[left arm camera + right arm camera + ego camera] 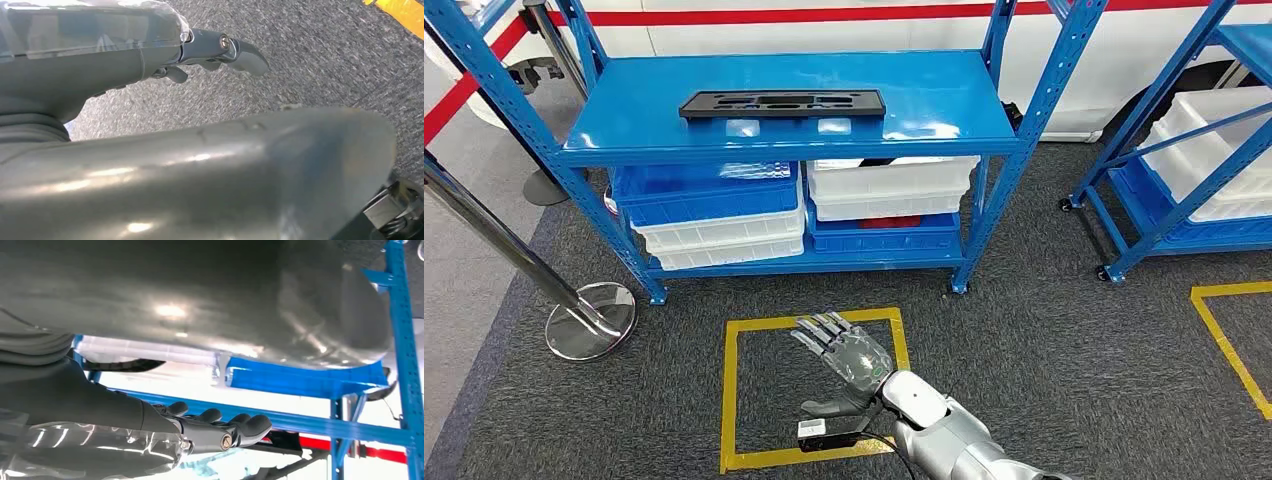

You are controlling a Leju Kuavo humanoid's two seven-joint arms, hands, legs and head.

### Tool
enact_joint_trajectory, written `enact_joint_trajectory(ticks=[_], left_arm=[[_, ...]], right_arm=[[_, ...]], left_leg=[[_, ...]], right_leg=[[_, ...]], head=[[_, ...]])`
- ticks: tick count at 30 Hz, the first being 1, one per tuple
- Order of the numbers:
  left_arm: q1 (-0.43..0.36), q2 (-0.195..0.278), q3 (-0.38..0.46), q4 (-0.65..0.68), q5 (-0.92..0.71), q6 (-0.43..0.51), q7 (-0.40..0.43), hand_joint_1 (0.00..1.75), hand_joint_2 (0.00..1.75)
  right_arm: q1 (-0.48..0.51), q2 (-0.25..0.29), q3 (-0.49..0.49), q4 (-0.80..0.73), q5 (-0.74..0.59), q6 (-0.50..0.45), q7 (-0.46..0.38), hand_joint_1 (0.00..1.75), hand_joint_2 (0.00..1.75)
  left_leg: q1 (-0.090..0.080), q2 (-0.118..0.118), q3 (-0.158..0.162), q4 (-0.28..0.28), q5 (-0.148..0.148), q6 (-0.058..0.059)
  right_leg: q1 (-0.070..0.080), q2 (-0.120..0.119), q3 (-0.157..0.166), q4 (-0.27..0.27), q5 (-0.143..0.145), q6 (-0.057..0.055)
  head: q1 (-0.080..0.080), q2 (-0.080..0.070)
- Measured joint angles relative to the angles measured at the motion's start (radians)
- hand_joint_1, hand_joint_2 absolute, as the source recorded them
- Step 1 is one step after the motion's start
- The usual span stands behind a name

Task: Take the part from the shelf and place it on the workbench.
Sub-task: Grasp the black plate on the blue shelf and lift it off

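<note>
The task is at its start: the part, a long flat black piece with cutouts, lies untouched on the top deck of the blue shelf, toward the left half of it. Nothing has been picked up, and no tabletop for the drop-off can be seen here.

The right robot hand is raised in front of the robot over the yellow floor square, fingers spread and straight, holding nothing, well short of the shelf and below its top deck. The left robot hand hangs over grey carpet; from the close wrist view its fingers seem loosely extended with nothing in them, though much is hidden. Reaching, grasping, carrying and placing all remain.
</note>
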Motion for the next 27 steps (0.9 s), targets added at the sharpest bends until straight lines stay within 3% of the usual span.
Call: enact_joint_trajectory(ticks=[2, 4, 6, 9, 10, 12, 14, 15, 16, 17, 20, 21, 24, 25, 27], left_arm=[[0.0, -0.001, 0.002, 0.0, 0.001, 0.0, 0.0, 0.0, 0.0], [0.001, -0.002, 0.004, 0.002, 0.004, 0.001, 0.001, 0.0, 0.0], [-0.001, -0.003, 0.004, 0.004, 0.008, 0.004, 0.0, 0.0, 0.0], [-0.006, -0.002, 0.005, 0.005, 0.01, 0.007, 0.0, 0.0, 0.0], [-0.008, -0.002, 0.005, 0.005, 0.011, 0.008, -0.001, 0.0, 0.0], [-0.009, -0.003, 0.006, 0.006, 0.011, 0.008, -0.001, 0.0, 0.0], [-0.006, -0.003, 0.008, 0.006, 0.013, 0.009, -0.001, 0.0, 0.0], [-0.003, -0.003, 0.009, 0.006, 0.013, 0.01, -0.001, 0.0, 0.0], [-0.001, -0.003, 0.01, 0.006, 0.013, 0.01, -0.001, 0.0, 0.0], [0.001, -0.003, 0.01, 0.006, 0.013, 0.011, -0.001, 0.0, 0.0], [0.005, -0.002, 0.012, 0.007, 0.013, 0.011, 0.0, 0.0, 0.0], [0.006, -0.002, 0.013, 0.008, 0.013, 0.011, 0.0, 0.0, 0.0], [0.003, -0.003, 0.014, 0.008, 0.013, 0.008, 0.001, 0.0, 0.0], [0.001, -0.003, 0.014, 0.008, 0.013, 0.007, 0.002, 0.0, 0.0], [-0.004, -0.003, 0.016, 0.008, 0.013, 0.006, 0.003, 0.0, 0.0]], right_arm=[[-0.001, 0.0, 0.0, -0.007, 0.0, 0.0, -0.007, 0.0, 0.0], [-0.005, 0.0, 0.001, -0.018, -0.003, 0.0, -0.019, 0.0, 0.0], [-0.008, 0.0, 0.002, -0.026, -0.01, -0.001, -0.028, 0.0, 0.0], [-0.015, 0.002, 0.003, -0.038, -0.02, -0.002, -0.038, 0.0, 0.0], [-0.018, 0.002, 0.003, -0.04, -0.023, -0.002, -0.04, 0.0, 0.0], [-0.021, 0.003, 0.004, -0.042, -0.028, -0.002, -0.044, 0.0, 0.0], [-0.02, 0.004, 0.004, -0.043, -0.03, -0.002, -0.049, 0.0, 0.0], [-0.019, 0.004, 0.004, -0.043, -0.03, -0.002, -0.05, 0.0, 0.0], [-0.018, 0.004, 0.004, -0.043, -0.03, -0.002, -0.051, 0.0, 0.0], [-0.018, 0.004, 0.004, -0.043, -0.031, -0.002, -0.051, 0.0, 0.0], [-0.018, 0.007, 0.005, -0.045, -0.03, -0.002, -0.048, 0.0, 0.0], [-0.017, 0.009, 0.006, -0.047, -0.029, -0.002, -0.046, 0.0, 0.0], [-0.018, 0.012, 0.006, -0.061, -0.025, -0.004, -0.036, 0.0, 0.0], [-0.019, 0.012, 0.006, -0.066, -0.024, -0.004, -0.035, 0.0, 0.0], [-0.018, 0.012, 0.006, -0.076, -0.019, -0.004, -0.038, 0.0, 0.0]], left_leg=[[0.0, 0.0, 0.015, 0.0, -0.011, -0.003], [-0.001, -0.001, 0.039, 0.002, -0.035, -0.012], [-0.003, 0.0, 0.054, 0.003, -0.055, -0.025], [-0.001, 0.001, 0.053, 0.04, -0.048, -0.042], [0.001, 0.002, 0.03, 0.083, -0.04, -0.046], [0.004, 0.002, -0.05, 0.207, -0.047, -0.054], [0.006, 0.002, -0.134, 0.295, -0.111, -0.06], [0.006, 0.002, -0.162, 0.303, -0.144, -0.06], [0.006, 0.002, -0.178, 0.285, -0.157, -0.059], [0.006, 0.002, -0.184, 0.244, -0.141, -0.055], [-0.002, 0.002, -0.179, 0.074, 0.046, -0.031], [-0.006, 0.001, -0.176, 0.045, 0.09, -0.024], [-0.005, -0.001, -0.145, 0.026, 0.105, -0.009], [-0.004, -0.001, -0.13, 0.02, 0.102, -0.003], [-0.003, 0.0, -0.103, 0.015, 0.086, 0.006]], right_leg=[[-0.001, -0.002, 0.023, -0.072, 0.047, 0.0], [0.0, -0.005, 0.063, -0.203, 0.137, -0.006], [0.005, -0.005, 0.081, -0.262, 0.17, -0.02], [0.005, 0.001, 0.104, -0.268, 0.151, -0.044], [0.004, 0.001, 0.117, -0.27, 0.143, -0.051], [0.003, 0.001, 0.144, -0.273, 0.124, -0.058], [0.003, 0.003, 0.171, -0.274, 0.1, -0.06], [0.003, 0.005, 0.188, -0.274, 0.086, -0.06], [0.003, 0.007, 0.206, -0.274, 0.073, -0.06], [0.004, 0.008, 0.225, -0.274, 0.059, -0.059], [0.009, 0.011, 0.27, -0.274, 0.015, -0.05], [0.01, 0.013, 0.281, -0.275, 0.002, -0.046], [0.013, 0.013, 0.296, -0.243, 0.002, -0.028], [0.012, 0.011, 0.283, -0.206, 0.011, -0.024], [0.009, 0.006, 0.218, -0.102, 0.003, -0.016]], head=[[0.0, 0.0], [0.0, 0.0], [0.0, 0.0], [0.0, 0.0], [0.0, 0.0], [0.0, 0.0], [0.0, 0.0], [0.0, 0.0], [0.0, 0.0], [0.0, 0.0], [0.0, 0.0], [0.0, 0.0], [0.0, 0.0], [0.0, 0.0], [0.0, 0.0]])
